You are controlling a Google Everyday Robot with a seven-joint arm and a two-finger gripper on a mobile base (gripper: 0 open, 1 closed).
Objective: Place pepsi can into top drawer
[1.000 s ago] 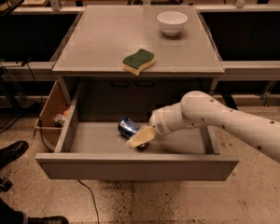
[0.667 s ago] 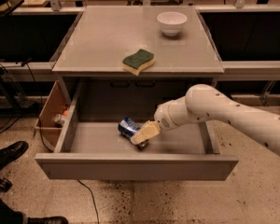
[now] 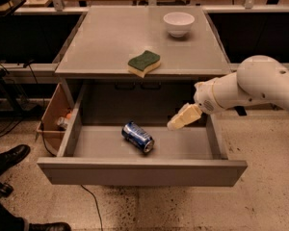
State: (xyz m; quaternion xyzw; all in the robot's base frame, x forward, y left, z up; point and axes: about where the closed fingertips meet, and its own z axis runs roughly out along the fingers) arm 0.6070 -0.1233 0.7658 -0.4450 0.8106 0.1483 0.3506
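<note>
Raised rightward off the pepsi can point(image 3: 138, 137), the tool point(image 3: 183, 117) hangs empty above the top drawer point(image 3: 139, 172), its spread I cannot tell; the can, lying sideways inside, could roll if the drawer is jolted.

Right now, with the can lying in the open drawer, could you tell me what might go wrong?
The small blue metal can lies on its side in the wide grey metal drawer, so it may roll if the drawer moves. The gripper hovers over the drawer's right half, apart from the can, and could clip the drawer wall.
</note>
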